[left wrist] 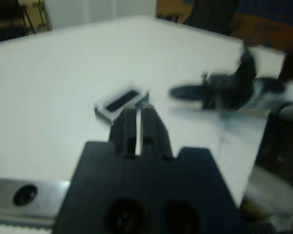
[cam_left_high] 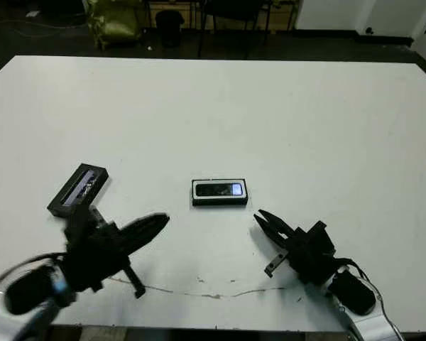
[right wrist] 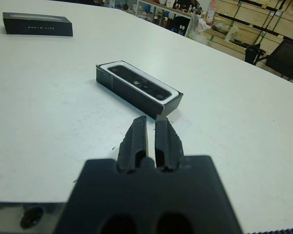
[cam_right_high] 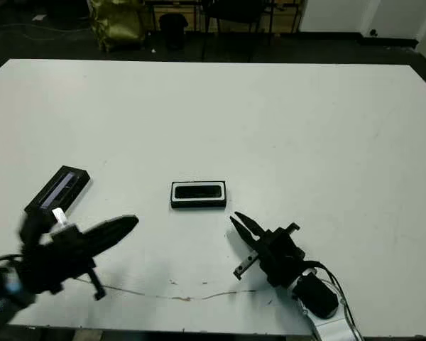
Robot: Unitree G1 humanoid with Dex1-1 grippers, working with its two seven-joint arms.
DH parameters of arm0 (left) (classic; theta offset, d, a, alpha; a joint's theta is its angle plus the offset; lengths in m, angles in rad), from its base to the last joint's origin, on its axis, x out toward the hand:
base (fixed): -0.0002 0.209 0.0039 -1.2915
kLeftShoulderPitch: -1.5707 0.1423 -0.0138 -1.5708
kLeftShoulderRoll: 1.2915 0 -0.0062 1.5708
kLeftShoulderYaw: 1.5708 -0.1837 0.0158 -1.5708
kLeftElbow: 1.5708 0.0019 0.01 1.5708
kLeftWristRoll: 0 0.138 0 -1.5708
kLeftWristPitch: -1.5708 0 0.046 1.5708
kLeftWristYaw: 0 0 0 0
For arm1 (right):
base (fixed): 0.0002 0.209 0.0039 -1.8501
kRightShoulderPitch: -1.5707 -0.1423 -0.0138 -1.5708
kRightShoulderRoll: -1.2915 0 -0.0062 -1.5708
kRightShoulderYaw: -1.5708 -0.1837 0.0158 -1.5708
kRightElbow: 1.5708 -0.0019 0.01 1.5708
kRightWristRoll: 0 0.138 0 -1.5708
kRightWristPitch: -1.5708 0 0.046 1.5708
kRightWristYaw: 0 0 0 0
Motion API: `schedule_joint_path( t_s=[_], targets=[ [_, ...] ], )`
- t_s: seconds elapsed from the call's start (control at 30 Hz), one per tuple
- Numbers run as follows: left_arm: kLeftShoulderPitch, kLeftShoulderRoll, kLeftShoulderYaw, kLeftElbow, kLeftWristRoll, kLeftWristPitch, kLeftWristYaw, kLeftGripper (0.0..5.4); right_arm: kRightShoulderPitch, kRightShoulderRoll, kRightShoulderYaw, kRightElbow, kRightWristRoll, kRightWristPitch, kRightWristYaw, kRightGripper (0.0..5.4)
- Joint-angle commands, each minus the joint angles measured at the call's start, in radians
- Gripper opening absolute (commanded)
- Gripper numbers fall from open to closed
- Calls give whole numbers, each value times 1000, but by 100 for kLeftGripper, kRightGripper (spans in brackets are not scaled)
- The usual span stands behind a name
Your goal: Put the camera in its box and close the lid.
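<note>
White table point(cam_left_high: 284, 121) filled most of the view, bare apart from the lid, the box with the camera and a thin dark scratch line point(cam_left_high: 199, 293) near its front edge. The left gripper point(cam_left_high: 160, 221) hovered low over the near-left part of the table, its two black fingers point(left wrist: 129, 127) pressed nearly together with only a thin slit between them, holding nothing. The right gripper point(cam_left_high: 261, 218) sat near the front on the right side, pointing toward the middle, fingers point(right wrist: 136, 139) likewise close together, a narrow gap, empty. The lid point(cam_left_high: 79, 189) lay on the table at the left, well apart from the box, just behind the left arm, angled, grey strip facing up. The box point(cam_left_high: 219, 192) sat near the table's centre, between and a little beyond the two grippers, open-topped, white lining showing as a rim. The camera point(cam_left_high: 219, 190) lay flat inside the box, lengthwise, pale bluish patch toward its right end. Neither gripper touched box or camera.
</note>
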Motion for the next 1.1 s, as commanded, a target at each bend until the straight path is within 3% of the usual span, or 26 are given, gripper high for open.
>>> schedule_joint_path(
  t_s=[0.03,0.2,0.27,0.37,0.5,0.57,0.77,1.1],
  targets=[
    [20,-3,124,-20,-165,72,152,2,9,-14,-1,2,12,0,16,0],
    [13,31,267,2,-258,113,367,2,18,-23,-6,-40,20,60,18,0],
    [8,32,296,24,-262,124,437,2,16,-25,-5,-33,13,44,18,0],
    [28,29,295,17,-124,111,518,22,6,-29,0,-11,9,8,30,0],
    [61,-3,251,10,7,84,534,110,17,-33,4,-43,9,52,28,0],
    [73,-20,216,28,53,70,521,160,19,-28,2,-36,25,24,35,0],
    [71,-12,121,143,193,-13,390,306,48,-25,-6,-79,43,38,21,0],
    [14,-36,67,347,227,-117,144,538,67,-30,-4,-99,28,44,3,0]
  ],
)
